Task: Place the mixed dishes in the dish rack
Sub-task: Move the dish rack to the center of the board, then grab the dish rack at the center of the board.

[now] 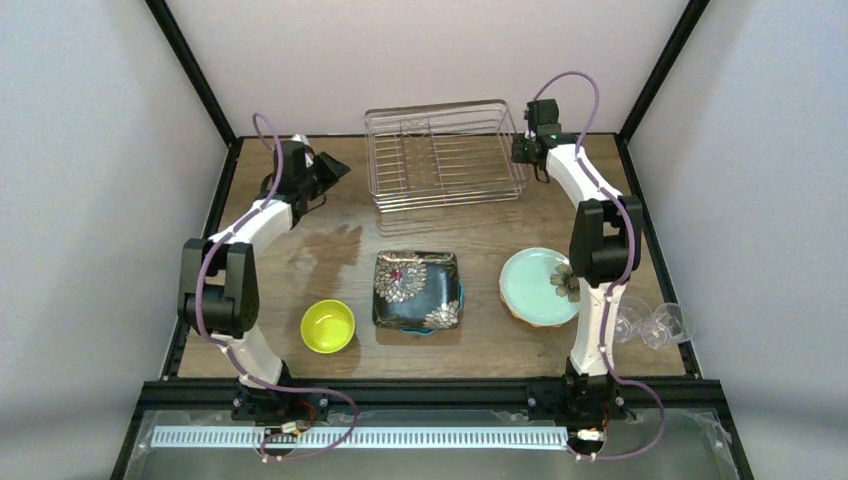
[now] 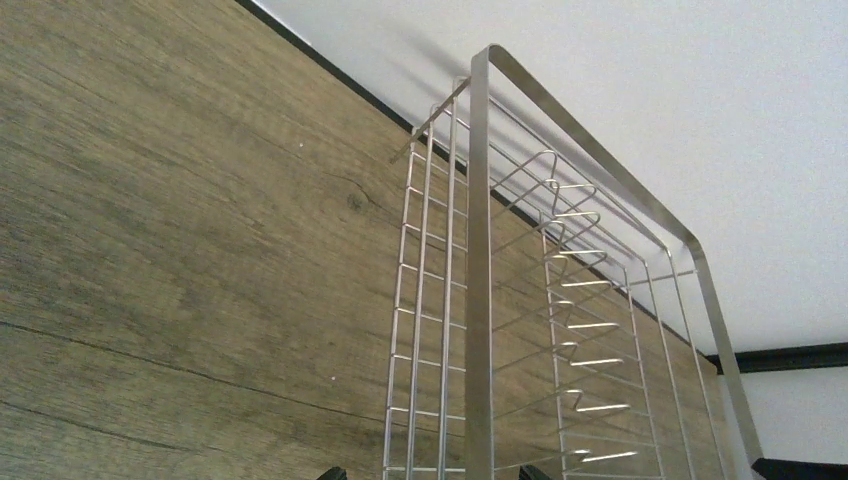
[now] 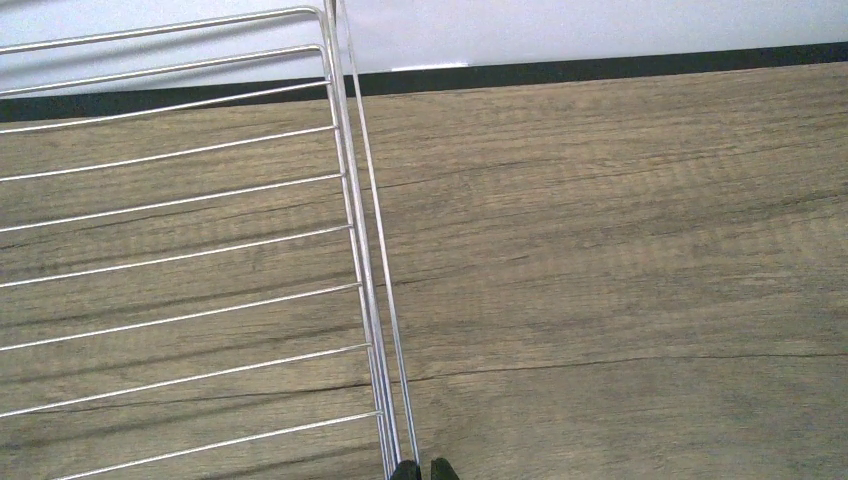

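The silvery wire dish rack (image 1: 445,155) stands at the back middle and holds no dishes. My left gripper (image 1: 335,168) is open just left of it; in the left wrist view the rack's rim (image 2: 478,300) runs between my spread fingertips (image 2: 335,473). My right gripper (image 1: 522,150) is at the rack's right side, its fingers closed on the rim wire (image 3: 395,330). The black square floral plate (image 1: 416,290), the yellow-green bowl (image 1: 328,325) and the mint flower plate (image 1: 540,287) lie on the table in front. An orange rim (image 1: 509,306) shows under the mint plate. The clear glass (image 1: 655,325) lies at the right edge.
Black frame posts and white walls enclose the wooden table (image 1: 480,225). The right arm's elbow (image 1: 600,240) hangs over the mint plate's right side. The table's back edge and black rail (image 3: 600,72) lie just behind the rack.
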You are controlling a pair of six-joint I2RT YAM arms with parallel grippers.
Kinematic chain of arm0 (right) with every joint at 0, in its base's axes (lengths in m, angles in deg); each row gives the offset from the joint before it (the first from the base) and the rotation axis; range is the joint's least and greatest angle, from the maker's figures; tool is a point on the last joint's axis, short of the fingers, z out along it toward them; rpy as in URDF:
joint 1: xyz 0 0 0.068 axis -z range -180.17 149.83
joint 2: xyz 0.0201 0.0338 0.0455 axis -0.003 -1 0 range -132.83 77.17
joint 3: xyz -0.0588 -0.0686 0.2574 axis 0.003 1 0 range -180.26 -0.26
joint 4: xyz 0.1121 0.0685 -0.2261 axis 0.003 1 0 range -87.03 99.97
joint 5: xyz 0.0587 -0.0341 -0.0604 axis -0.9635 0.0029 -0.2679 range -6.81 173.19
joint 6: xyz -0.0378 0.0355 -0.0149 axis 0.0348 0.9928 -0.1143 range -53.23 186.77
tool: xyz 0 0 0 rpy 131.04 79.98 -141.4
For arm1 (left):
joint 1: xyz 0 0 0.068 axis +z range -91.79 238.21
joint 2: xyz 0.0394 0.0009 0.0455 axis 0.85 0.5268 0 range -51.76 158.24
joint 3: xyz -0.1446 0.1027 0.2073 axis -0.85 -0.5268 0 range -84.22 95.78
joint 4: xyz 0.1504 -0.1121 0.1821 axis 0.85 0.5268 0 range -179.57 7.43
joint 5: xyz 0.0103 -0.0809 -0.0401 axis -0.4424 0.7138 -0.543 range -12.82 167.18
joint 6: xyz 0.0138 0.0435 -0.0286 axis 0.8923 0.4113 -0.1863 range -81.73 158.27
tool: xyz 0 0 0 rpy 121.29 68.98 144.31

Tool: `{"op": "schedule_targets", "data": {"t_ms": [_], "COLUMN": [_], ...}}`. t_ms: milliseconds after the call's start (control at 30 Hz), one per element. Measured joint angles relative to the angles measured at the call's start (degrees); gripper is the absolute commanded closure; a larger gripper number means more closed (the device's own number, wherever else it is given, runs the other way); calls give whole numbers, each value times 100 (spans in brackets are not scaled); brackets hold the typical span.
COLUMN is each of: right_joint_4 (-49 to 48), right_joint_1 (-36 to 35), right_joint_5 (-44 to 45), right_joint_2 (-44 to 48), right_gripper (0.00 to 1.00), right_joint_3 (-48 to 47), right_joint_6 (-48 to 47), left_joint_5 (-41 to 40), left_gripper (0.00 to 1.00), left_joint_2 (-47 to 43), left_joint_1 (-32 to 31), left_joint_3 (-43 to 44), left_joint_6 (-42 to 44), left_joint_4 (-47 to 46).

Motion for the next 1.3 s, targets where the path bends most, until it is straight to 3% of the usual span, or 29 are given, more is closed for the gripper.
{"op": "schedule_targets", "data": {"t_ms": [33, 100, 200, 267, 600, 1300], "right_joint_4": [13, 17, 22, 20, 70, 365], "right_joint_1": [0, 0, 0, 4, 4, 4], "right_joint_5": [0, 0, 26, 59, 48, -195], "right_joint_2": [0, 0, 0, 0, -151, -1235], "right_gripper": [98, 84, 70, 65, 63, 63], "right_joint_3": [-7, -7, -7, -7, -334, -1609], "right_joint_6": [2, 0, 0, 4, 0, -92], "left_joint_5": [-7, -26, -68, -87, 66, 780], "left_gripper": [0, 0, 0, 0, 0, 0], "left_joint_2": [0, 0, 0, 2, 586, 2496], "left_joint_1": [0, 0, 0, 0, 0, -96], "left_joint_3": [0, 0, 0, 9, 625, 2828], "left_joint_6": [9, 24, 59, 81, 31, -50], "left_joint_4": [-2, 4, 15, 33, -42, 164]}}
